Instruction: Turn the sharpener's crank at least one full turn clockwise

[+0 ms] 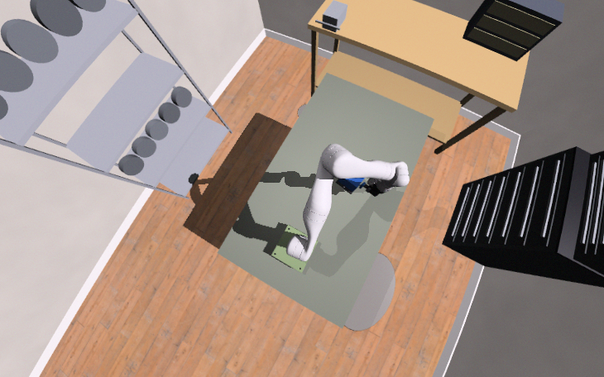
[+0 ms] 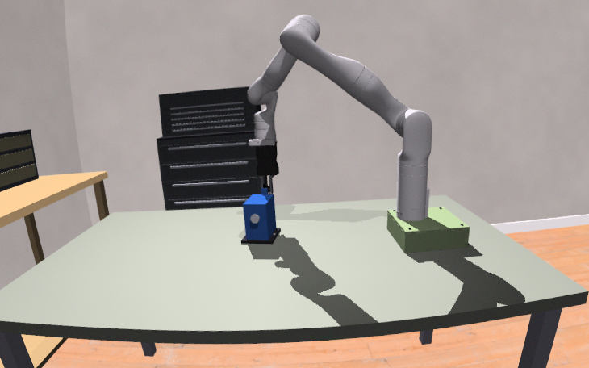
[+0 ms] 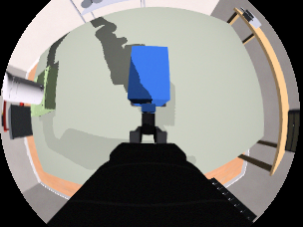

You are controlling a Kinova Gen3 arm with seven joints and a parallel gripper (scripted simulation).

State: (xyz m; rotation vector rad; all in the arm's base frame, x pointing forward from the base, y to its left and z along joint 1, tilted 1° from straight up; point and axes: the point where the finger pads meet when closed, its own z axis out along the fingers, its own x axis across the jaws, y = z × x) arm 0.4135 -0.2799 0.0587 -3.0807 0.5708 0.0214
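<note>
The blue pencil sharpener (image 2: 259,218) stands on a dark base plate near the middle of the grey-green table (image 2: 260,269), with a grey round hole on the side facing the exterior camera. It also shows in the overhead view (image 1: 350,183) and in the wrist view (image 3: 151,77). Its crank is on the far side; the crank handle (image 3: 148,120) sticks up behind the top of the body. My gripper (image 2: 267,186) hangs straight down just behind and above the sharpener and is shut on the crank handle. In the wrist view the gripper (image 3: 148,132) has its dark fingers pinching the handle.
The arm's green base block (image 2: 427,228) sits on the table's right part. Black drawer cabinets (image 2: 207,146) stand behind the table. A wooden desk (image 2: 18,196) with a small drawer unit stands to the left. A shelf rack (image 1: 74,88) stands beside the table.
</note>
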